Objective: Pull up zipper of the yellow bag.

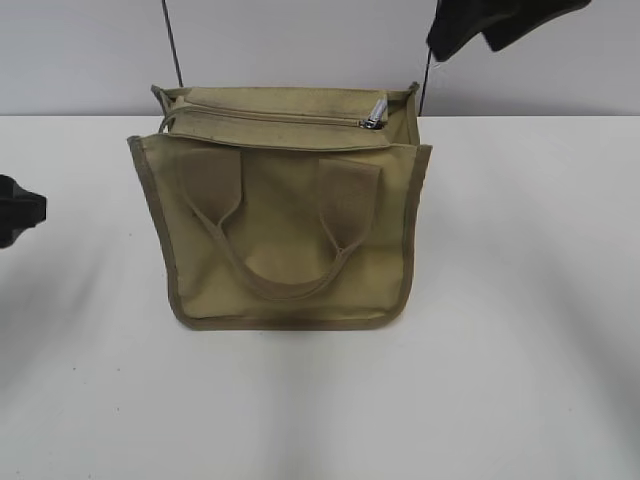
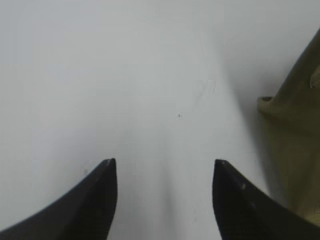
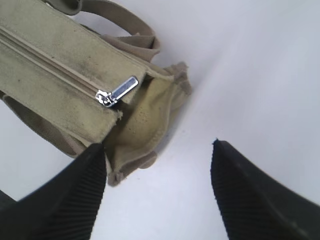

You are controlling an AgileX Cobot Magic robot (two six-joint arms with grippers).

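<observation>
The yellow bag stands upright on the white table, one loop handle hanging down its front. The zipper runs across its top panel, with the silver pull at the right end. The right wrist view shows the zipper and the pull lying flat at the panel's end. My right gripper is open and empty, above and beside the bag's right end; in the exterior view it hangs at the top right. My left gripper is open and empty over bare table, left of the bag.
The white table surrounds the bag on all sides. A pale wall stands behind it, with two thin dark rods rising near the bag's back corners. The left arm sits at the far left edge.
</observation>
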